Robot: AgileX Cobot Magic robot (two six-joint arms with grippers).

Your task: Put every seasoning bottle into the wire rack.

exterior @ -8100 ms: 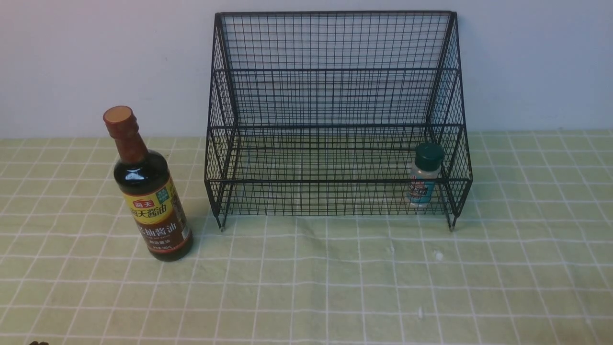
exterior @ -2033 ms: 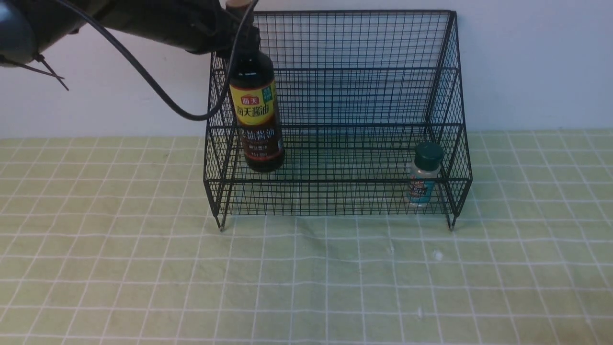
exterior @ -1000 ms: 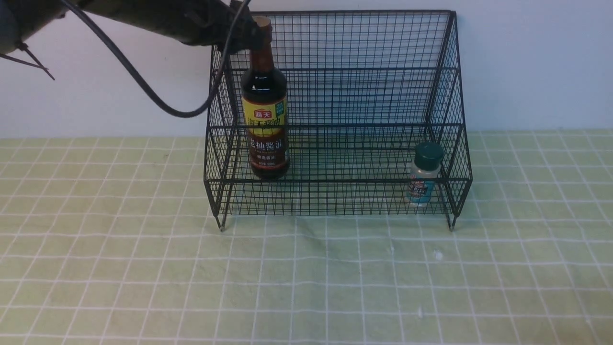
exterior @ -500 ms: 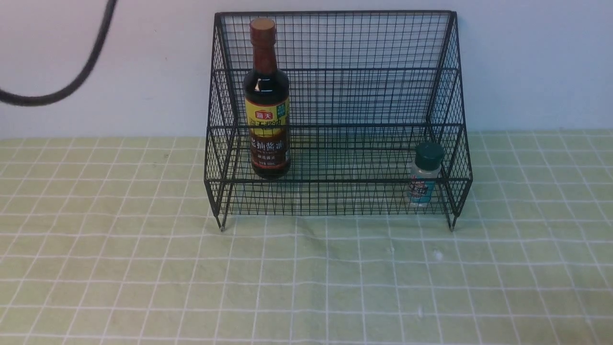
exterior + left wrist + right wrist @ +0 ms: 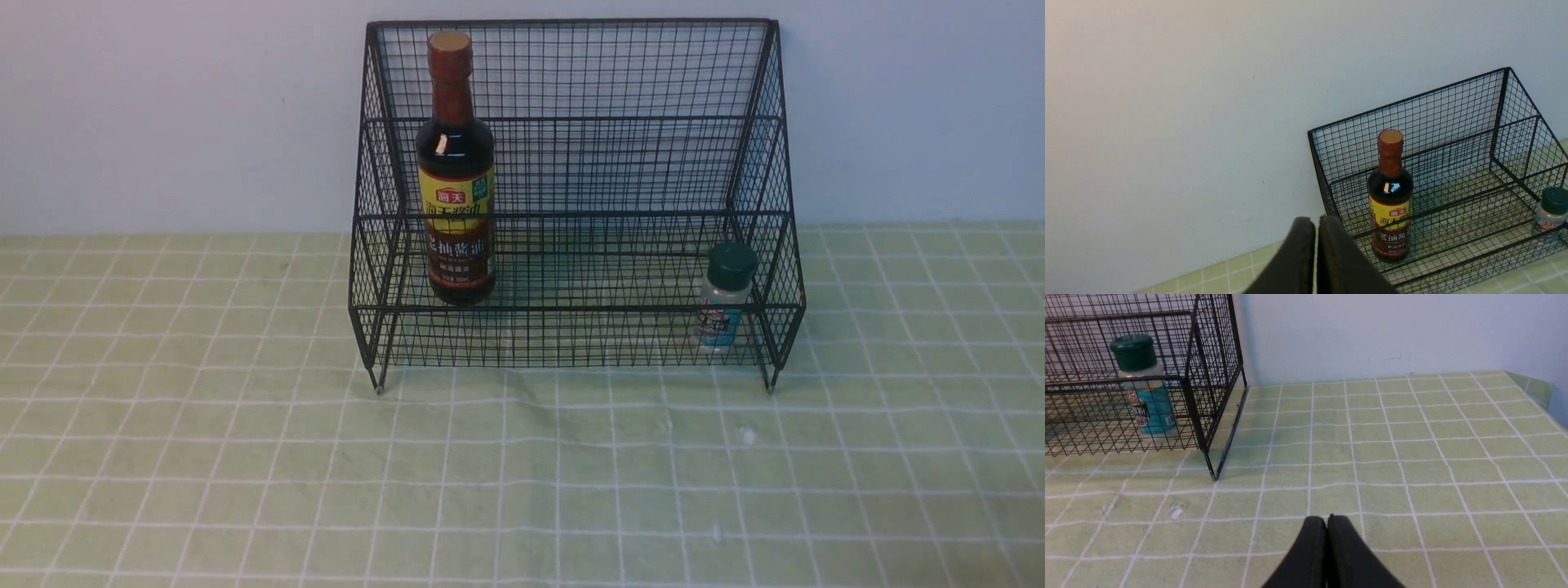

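A: Pale wall [image 5: 163, 106] behind, green checked cloth on the tabletop [image 5: 522, 474]. Where are your bottles?

B: You've got both in the wire rack [image 5: 571, 163]. Soy-sauce bottle [image 5: 455, 171] is at the rack's left end; which tier it's on I can't tell. Shaker [image 5: 722, 298] is on the lower front tier, right end, just beside the side mesh.

A: And your fingers?

B: Left gripper [image 5: 1316, 253] has its fingers pressed together, nothing in them, well apart from the soy-sauce bottle [image 5: 1390, 196], outside the rack's [image 5: 1433, 122] left end and higher than its base. Right gripper [image 5: 1327, 551] is closed too, empty, low over the cloth [image 5: 1412, 457], well apart from the shaker [image 5: 1145, 388], outside the rack's right end. Neither shows in your front view.

A: Orientation?

B: Both upright, long axes vertical, caps up. Soy label faces your front camera.

A: Anything in the way?

B: Front rails of the rack cross both bottles. A few small whitish specks on the cloth in front of the rack, one [image 5: 1175, 511] near the right front foot.
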